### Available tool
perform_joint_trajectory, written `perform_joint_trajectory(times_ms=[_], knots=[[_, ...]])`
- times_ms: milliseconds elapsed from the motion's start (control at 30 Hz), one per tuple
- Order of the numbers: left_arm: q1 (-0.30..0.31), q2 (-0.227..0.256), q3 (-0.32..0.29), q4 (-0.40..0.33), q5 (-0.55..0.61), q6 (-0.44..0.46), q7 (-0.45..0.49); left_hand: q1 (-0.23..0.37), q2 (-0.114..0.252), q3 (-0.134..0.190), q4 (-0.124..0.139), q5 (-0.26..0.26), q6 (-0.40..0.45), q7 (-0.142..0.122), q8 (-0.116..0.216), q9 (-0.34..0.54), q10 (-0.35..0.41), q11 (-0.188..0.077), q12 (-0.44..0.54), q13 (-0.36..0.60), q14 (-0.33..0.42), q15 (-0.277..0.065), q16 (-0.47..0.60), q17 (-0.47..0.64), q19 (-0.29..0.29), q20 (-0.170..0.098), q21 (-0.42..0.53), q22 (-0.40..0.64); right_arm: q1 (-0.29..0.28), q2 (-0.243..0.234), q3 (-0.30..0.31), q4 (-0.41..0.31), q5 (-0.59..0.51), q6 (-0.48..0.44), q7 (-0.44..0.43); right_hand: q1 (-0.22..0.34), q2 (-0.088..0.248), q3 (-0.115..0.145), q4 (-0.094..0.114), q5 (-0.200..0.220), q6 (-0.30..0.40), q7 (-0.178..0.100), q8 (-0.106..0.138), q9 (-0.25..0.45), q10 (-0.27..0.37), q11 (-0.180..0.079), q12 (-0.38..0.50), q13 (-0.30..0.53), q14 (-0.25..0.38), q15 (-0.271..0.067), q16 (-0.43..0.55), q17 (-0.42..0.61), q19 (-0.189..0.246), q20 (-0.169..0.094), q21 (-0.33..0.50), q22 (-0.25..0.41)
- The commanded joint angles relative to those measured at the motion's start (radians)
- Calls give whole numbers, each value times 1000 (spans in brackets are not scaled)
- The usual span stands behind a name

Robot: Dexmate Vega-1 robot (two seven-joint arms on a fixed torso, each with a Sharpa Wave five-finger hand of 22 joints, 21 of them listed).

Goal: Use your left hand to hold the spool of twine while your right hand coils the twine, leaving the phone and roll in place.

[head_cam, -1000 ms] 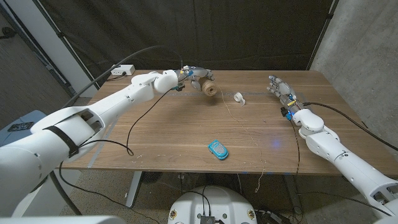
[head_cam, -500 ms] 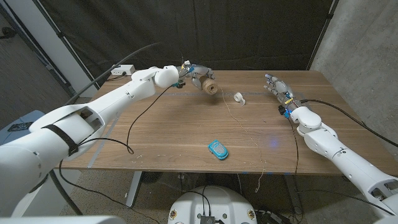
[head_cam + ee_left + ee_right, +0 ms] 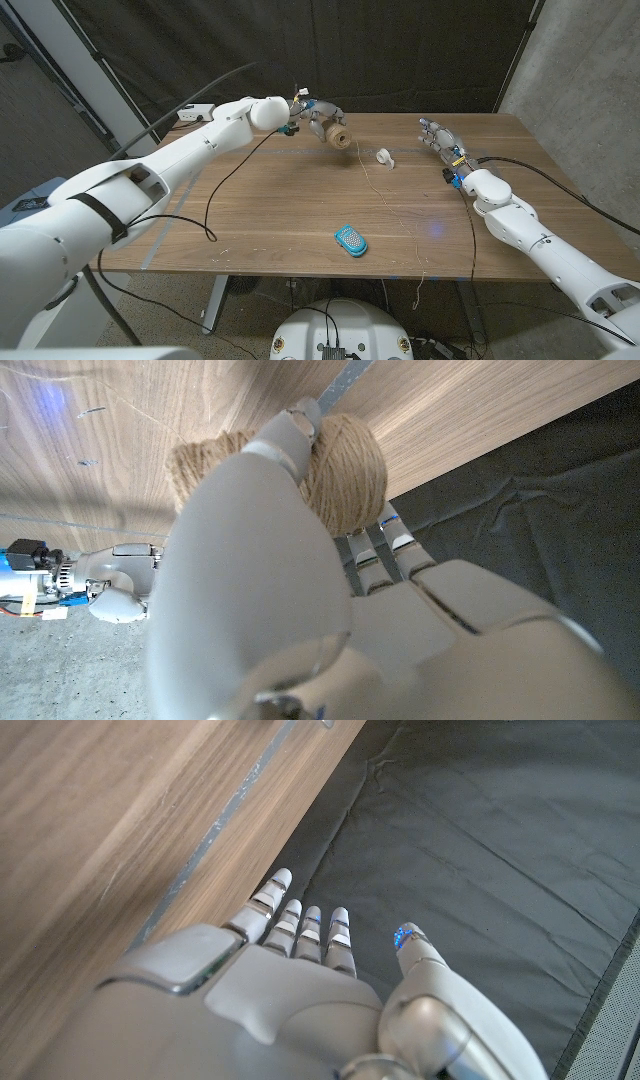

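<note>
My left hand (image 3: 318,119) grips the tan spool of twine (image 3: 339,137) and holds it lifted over the table's far middle. In the left wrist view the spool (image 3: 345,470) bulges out from behind my left hand (image 3: 270,580). A thin strand of twine (image 3: 393,205) runs from the spool across the wood to the near edge and hangs off it. My right hand (image 3: 441,140) hovers at the far right, fingers apart and holding nothing. The right wrist view has my right hand (image 3: 300,990) beside the table's far edge.
A small white roll (image 3: 384,156) lies just right of the spool. A teal phone (image 3: 350,240) lies near the front middle. A white box (image 3: 196,114) sits at the far left corner. A black cable (image 3: 215,200) loops over the left half of the wooden table (image 3: 270,215).
My left hand has raised the spool and carried it slightly farther back. My right hand has drifted left and toward the far edge, still open.
</note>
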Motion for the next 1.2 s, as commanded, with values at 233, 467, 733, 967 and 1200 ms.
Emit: perform_joint_trajectory(times_ms=[233, 467, 733, 967, 1200], knots=[[-43, -26, 23, -6, -21, -3, -89, -47, 62, 0, 9, 8, 3, 9, 51, -2, 46, 27, -5, 65, 82, -47, 36, 98, -7, 0, 4, -2, 2, 3, -15, 5, 1, 0, 26, 17, 3, -1, -11, -1, 13, -2, 4, 4, 13, 3, 7, 5, 8, -7, 5, 1, 2, 5, 6, 2], [-48, -28, 25, -33, -22, 21, -115, -48, 62, -1, 6, 9, 1, 11, 51, -3, 48, 29, -7, 65, 84, -47, 38, 99, -8, 0, 5, -2, -8, -5, -14, -4, -3, 8, 28, 26, 2, 1, -19, -1, 17, -5, 5, 4, 13, 0, 6, 5, 9, -7, 5, 0, 3, 4, 7, 2], [-41, -19, 19, -81, -27, 66, -144, -52, 66, -5, 7, 10, -1, 12, 52, -3, 47, 31, -9, 67, 80, -45, 43, 105, -10, 1, 6, -3, -7, -10, -19, -10, -11, 10, 36, 32, 2, 2, -25, -1, 20, -5, 5, 4, 16, 0, 6, 5, 12, -8, 5, -1, 5, 1, 7, 2], [-36, -10, 16, -112, -26, 101, -161, -55, 68, -7, 7, 11, -1, 15, 54, -3, 48, 34, -10, 68, 81, -42, 44, 103, -11, 3, 7, -4, -6, -7, -26, -15, -17, 6, 38, 34, 3, 1, -28, -2, 23, -4, 6, 4, 17, -3, 6, 5, 12, -10, 5, -1, 6, 0, 7, 2], [-29, -6, 9, -135, -32, 139, -172, -56, 70, -8, 6, 12, -1, 19, 55, -3, 49, 37, -12, 68, 81, -41, 45, 102, -11, 2, 9, -4, -4, -6, -38, -12, -31, 9, 43, 36, 4, 0, -31, -3, 21, -5, 4, 4, 18, 1, 5, 5, 13, -10, 6, 0, 6, 0, 7, 2]])
